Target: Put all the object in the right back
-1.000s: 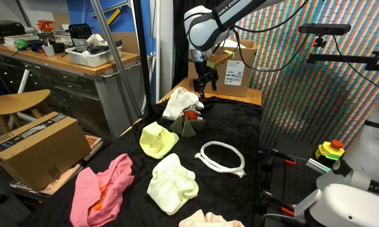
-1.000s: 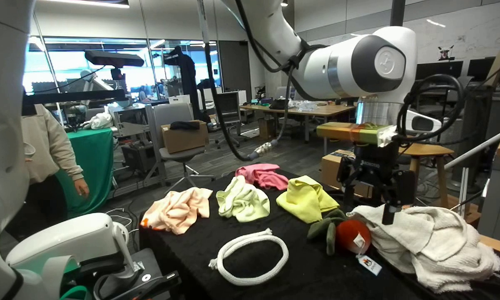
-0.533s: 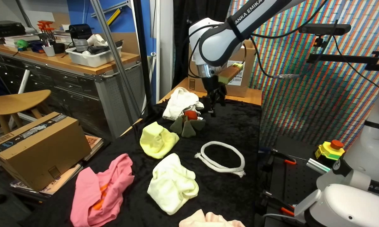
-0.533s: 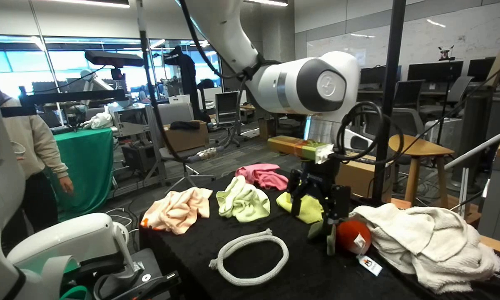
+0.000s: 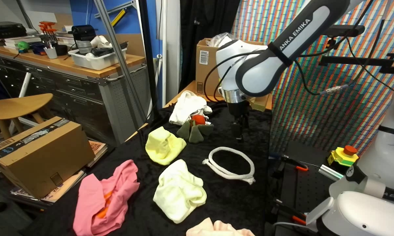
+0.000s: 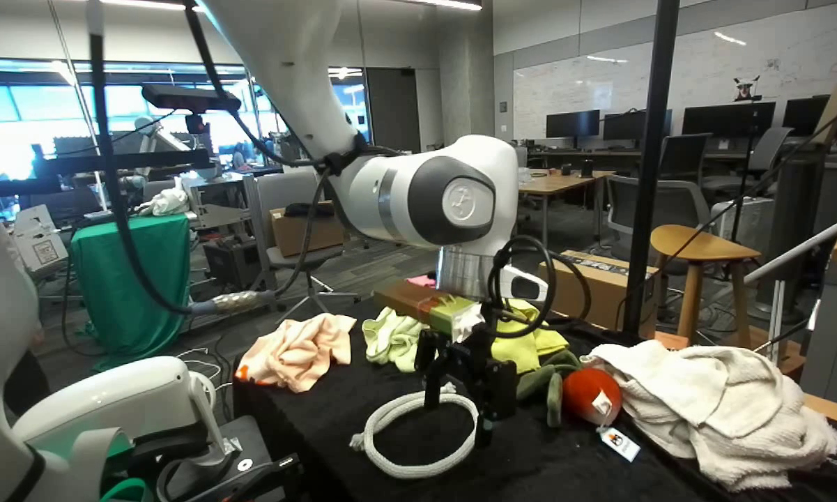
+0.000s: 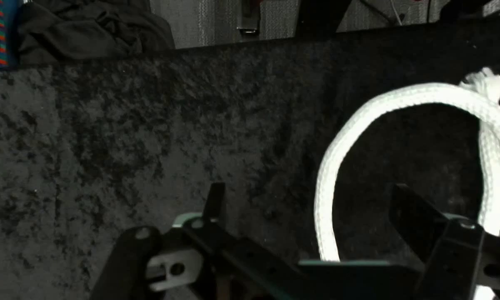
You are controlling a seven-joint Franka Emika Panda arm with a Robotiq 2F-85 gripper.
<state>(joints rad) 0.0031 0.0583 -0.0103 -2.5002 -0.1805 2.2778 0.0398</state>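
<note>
Pincer [image 6: 458,415] hangs over black-draped desk [image 5: 236,205], jaws spread wide, by far edge of white rope ring [image 5: 228,174] in an exterior view.

Black drape [image 5: 236,200] covering table [image 5: 191,87], bearing rope ring [image 7: 324,187], red-green item [image 6: 585,394], five crumpled cloths [image 5: 180,193]; carton [image 5: 202,70] standing on uncovered end.

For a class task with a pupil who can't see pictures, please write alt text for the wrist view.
An open, empty robot gripper shows at the bottom, over a black cloth, with one side of a white rope loop visible between its spread jaws. The loop is partly cut off at right; dark crumpled fabric lies at top left.
</note>
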